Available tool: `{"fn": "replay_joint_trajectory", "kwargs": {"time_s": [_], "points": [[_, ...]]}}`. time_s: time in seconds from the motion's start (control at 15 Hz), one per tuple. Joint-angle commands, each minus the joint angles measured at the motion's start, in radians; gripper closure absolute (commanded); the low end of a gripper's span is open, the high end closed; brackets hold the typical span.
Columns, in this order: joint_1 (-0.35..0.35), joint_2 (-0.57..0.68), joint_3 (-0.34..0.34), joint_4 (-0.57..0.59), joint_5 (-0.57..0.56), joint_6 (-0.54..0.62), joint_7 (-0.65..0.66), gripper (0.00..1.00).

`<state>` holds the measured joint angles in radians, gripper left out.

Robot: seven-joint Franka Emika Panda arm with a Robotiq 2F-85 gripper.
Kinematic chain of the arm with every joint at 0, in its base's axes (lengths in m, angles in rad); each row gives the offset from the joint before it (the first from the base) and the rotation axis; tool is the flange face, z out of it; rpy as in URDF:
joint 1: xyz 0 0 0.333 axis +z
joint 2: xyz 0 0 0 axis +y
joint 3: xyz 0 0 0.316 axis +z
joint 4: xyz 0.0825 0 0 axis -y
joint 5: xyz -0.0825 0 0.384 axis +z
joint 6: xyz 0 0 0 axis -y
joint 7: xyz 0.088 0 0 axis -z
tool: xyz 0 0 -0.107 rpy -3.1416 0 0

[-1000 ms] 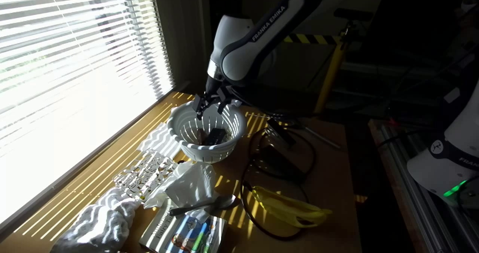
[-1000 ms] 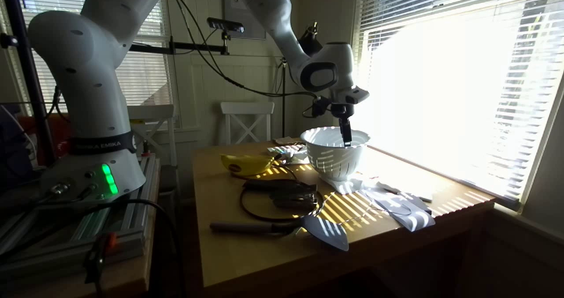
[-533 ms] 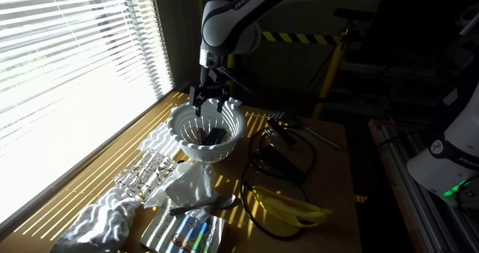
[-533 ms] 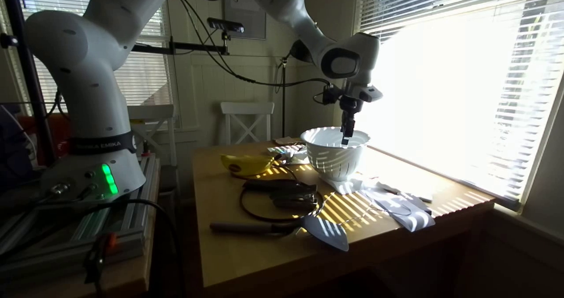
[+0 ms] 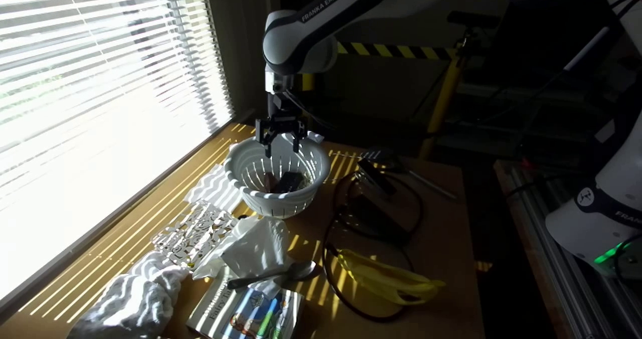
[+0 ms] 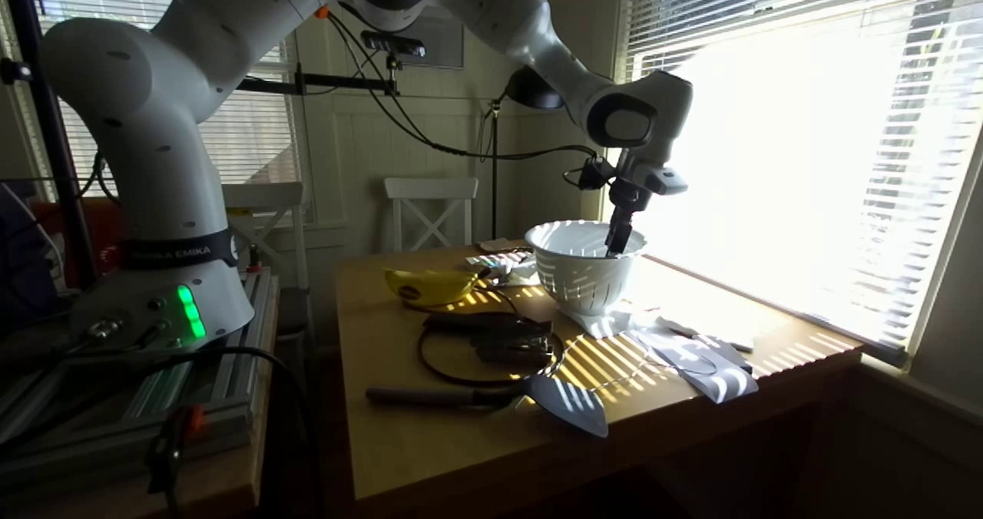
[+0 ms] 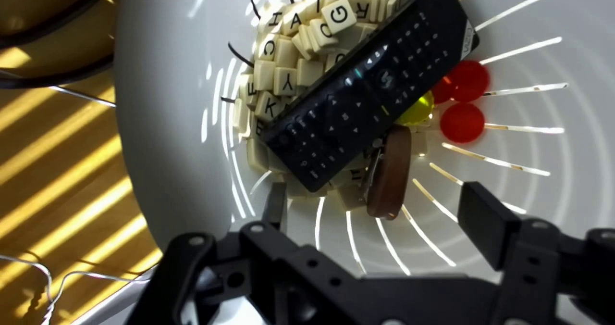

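The black two-fingered hand is hovering at the mouth of a white, slotted plastic colander, its fingers standing wide apart; the colander is resting on a light-brown wooden desk. Inside, as the wrist view is showing, a long black plastic remote control is lying aslant over a heap of small cream letter tiles. A curved brown item, its identity unclear, is lying just beside the remote control, below the hand. Bright red rounded pieces and a rounded yellow piece are lying near the remote control's labelled end. Elsewhere on the desk, in an exterior view, a dark spoon is lying partly over an illustrated book, with a crumpled white cloth lying near the book. In both exterior views, an elongated yellow object is lying well apart from the hand. Striped sunlight is falling through white slatted blinds.
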<state>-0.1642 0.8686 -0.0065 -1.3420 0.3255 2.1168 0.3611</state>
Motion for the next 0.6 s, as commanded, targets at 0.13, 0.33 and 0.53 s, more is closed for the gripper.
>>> {"fn": "replay_joint_trajectory", "kwargs": {"time_s": [0.13,0.33,0.53], "points": [[0.046,0.076,-0.065,0.136,-0.026,-0.062,0.125,0.08],[0.043,0.052,-0.05,0.142,-0.028,-0.079,0.064,0.0],[0.081,0.046,-0.097,0.154,-0.094,-0.086,0.114,0.0]]}}
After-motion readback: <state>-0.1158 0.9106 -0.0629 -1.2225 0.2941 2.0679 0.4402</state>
